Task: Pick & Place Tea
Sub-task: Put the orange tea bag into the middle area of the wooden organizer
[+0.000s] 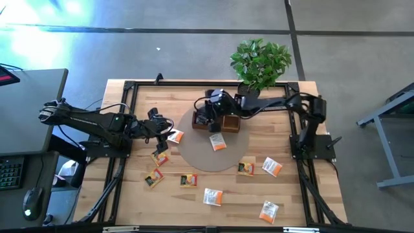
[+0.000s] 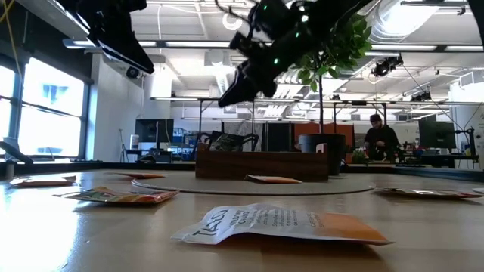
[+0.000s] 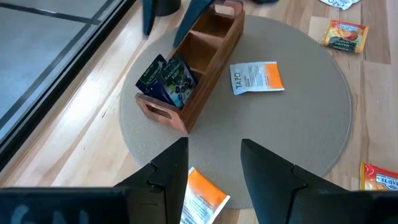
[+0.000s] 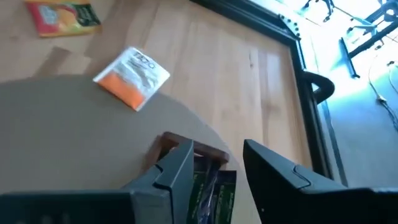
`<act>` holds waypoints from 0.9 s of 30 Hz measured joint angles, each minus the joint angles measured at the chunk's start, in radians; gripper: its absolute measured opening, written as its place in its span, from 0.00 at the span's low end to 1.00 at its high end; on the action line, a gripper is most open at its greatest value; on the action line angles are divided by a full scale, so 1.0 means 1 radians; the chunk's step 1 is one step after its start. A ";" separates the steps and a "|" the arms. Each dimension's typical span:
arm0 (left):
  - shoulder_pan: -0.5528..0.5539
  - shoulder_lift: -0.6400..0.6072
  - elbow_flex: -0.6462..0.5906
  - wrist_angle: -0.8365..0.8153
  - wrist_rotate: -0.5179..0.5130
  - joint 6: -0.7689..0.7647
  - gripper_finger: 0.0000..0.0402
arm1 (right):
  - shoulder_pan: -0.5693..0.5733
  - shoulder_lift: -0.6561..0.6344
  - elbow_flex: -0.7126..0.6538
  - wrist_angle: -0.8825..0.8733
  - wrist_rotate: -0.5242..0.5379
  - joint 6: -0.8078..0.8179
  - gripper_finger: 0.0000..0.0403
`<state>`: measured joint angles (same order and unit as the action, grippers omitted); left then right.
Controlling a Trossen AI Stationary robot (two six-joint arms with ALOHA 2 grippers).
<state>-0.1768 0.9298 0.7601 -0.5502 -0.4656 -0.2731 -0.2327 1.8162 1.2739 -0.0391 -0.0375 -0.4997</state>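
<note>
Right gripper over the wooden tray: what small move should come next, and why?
Probably lift the right gripper straight up off the tray. Its fingers stand open over the end compartment, where dark sachets already sit, so the drop looks done; other sachets, like the white-and-orange one, still wait on the mat.

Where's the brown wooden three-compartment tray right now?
In the high view the brown wooden three-compartment tray sits on the round grey mat, toward the potted plant, directly under the right gripper.

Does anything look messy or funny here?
Yes. Tea bags lie scattered over the table, like the white-and-orange one near the front edge. Only the dark ones are in the wooden tray, all in one end compartment, standing crooked; the other compartments look empty.
</note>
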 joint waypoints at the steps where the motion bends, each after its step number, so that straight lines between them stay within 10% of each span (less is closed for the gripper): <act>1: 0.000 0.000 0.000 0.000 -0.001 -0.005 0.36 | 0.012 -0.022 0.000 -0.024 0.010 0.001 0.34; 27: 0.000 0.005 0.000 -0.025 0.058 -0.023 0.36 | 0.425 -0.154 0.001 -0.559 0.158 0.643 0.34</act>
<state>-0.1769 0.9352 0.7601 -0.5756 -0.4072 -0.2962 0.1919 1.6623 1.2746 -0.5984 0.1202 0.1438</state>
